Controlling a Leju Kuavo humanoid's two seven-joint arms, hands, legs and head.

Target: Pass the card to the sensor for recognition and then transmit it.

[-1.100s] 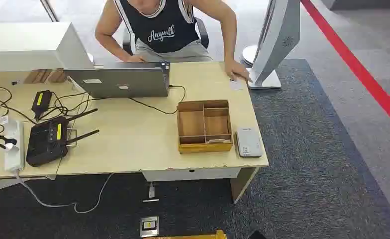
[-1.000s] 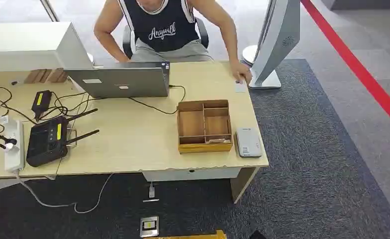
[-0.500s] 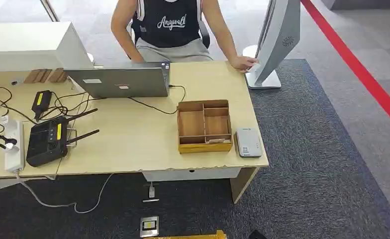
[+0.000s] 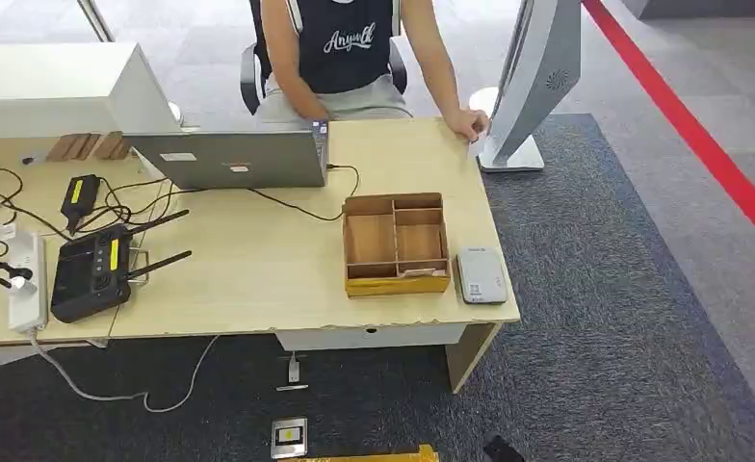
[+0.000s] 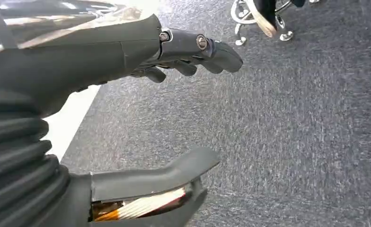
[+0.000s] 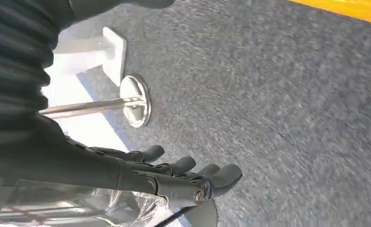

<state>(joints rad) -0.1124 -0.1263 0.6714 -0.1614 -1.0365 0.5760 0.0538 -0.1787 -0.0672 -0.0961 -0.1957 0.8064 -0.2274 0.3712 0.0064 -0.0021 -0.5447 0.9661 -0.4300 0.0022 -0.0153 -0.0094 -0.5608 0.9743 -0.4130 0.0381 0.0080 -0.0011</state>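
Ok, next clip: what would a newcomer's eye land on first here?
Probably the seated person behind the desk, one hand at its far right corner holding a small white card. Then the divided cardboard tray near the desk's right end, with a white card reader beside it.

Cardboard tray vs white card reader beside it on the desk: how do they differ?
The cardboard tray is brown, open-topped, split into compartments; the white card reader is a flat closed slab. The tray is clearly larger. Both lie flat side by side at the desk's near right corner.

Matt pale wood-look desk point(image 4: 258, 279); brown cardboard tray point(image 4: 396, 282) (raw edges); rough grey carpet point(image 4: 605, 318); glossy white plastic sensor point(image 4: 481, 274).
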